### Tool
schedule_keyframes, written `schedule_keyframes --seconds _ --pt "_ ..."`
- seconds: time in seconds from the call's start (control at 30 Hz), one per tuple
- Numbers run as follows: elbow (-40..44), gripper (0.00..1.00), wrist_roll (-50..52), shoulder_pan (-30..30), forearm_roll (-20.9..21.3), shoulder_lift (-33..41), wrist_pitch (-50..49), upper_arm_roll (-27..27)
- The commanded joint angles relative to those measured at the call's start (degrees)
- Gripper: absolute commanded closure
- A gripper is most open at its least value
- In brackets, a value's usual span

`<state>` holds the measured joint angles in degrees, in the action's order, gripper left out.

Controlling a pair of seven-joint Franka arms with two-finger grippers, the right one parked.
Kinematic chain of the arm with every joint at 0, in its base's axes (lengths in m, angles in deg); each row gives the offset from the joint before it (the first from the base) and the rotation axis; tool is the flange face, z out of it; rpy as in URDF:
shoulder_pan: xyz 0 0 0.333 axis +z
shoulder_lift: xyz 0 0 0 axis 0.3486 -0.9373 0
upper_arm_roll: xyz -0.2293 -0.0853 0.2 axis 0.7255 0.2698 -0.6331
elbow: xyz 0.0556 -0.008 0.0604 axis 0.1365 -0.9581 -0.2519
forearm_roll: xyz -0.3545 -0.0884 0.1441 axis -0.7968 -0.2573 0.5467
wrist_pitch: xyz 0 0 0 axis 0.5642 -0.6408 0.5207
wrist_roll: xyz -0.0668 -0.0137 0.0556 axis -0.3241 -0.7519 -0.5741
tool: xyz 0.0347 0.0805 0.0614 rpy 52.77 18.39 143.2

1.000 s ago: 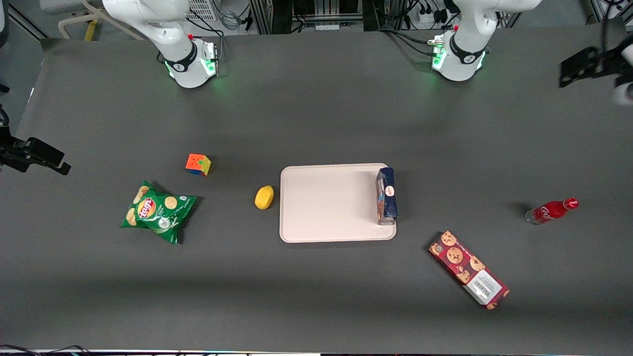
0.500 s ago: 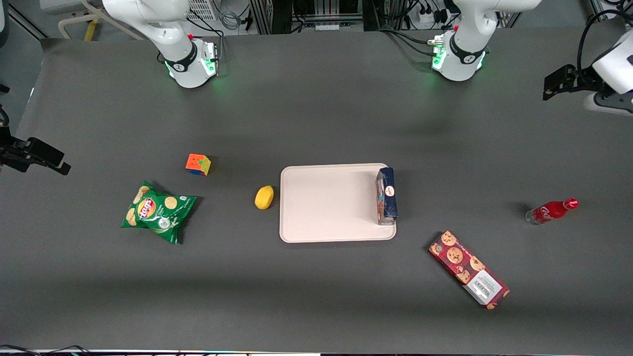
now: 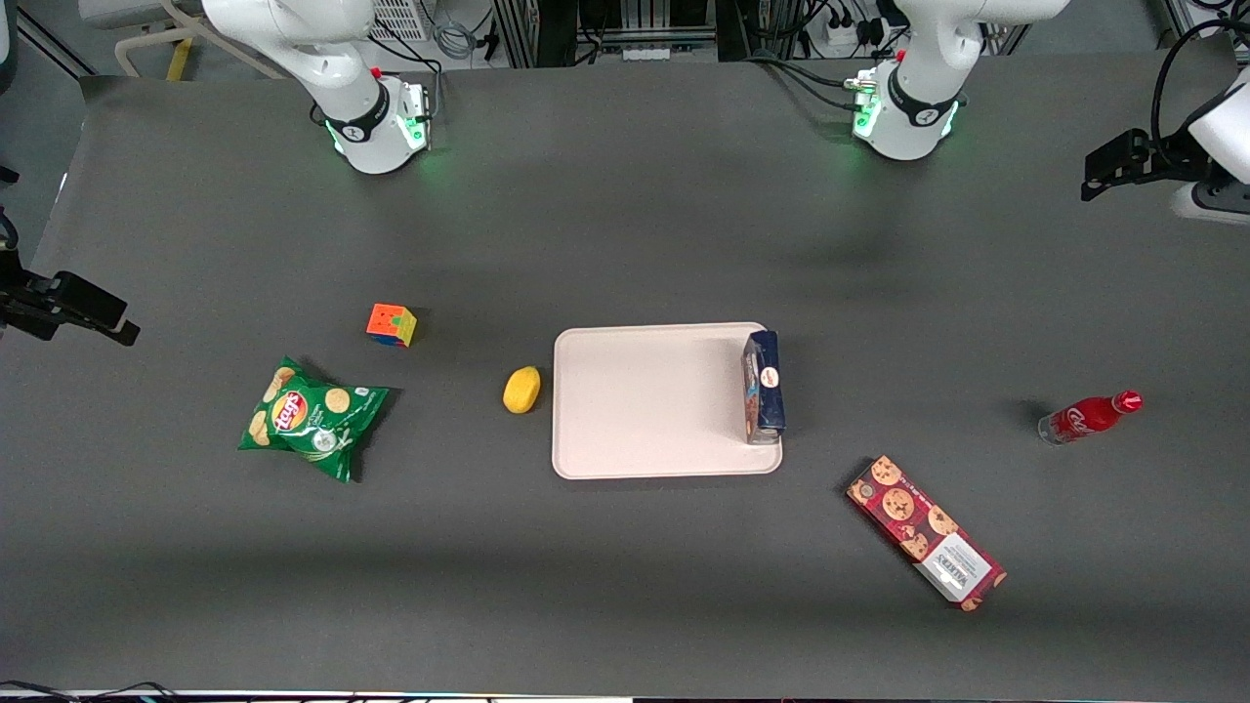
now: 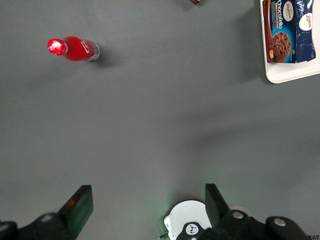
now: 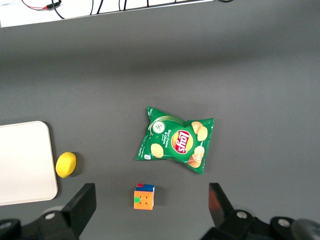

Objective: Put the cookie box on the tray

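The gripper point(image 3: 1108, 174), fingers spread and empty, hangs high at the table's working-arm end. One cookie box point(image 3: 764, 387) lies on the one tray point(image 3: 649, 401), at its three-o'clock edge in the front view.

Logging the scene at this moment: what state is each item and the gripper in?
cookie box: on edge, on the tray, at its rim nearest the working arm.
tray: flat, holding only the box.
gripper: open, empty, high above the table's working-arm end.
red bottle: standing upright, capped.
chips bag: sealed, flat.
red box: flat, closed.
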<state>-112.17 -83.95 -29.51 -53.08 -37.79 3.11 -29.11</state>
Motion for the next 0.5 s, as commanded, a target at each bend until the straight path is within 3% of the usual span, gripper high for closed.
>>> schedule_keyframes --seconds 0.0,0.47 --pt "-0.02 0.0 -0.39 -0.73 -0.42 0.87 -0.28 0.09" --pt "0.15 0.0 -0.65 -0.82 -0.51 -0.01 0.42 0.09"
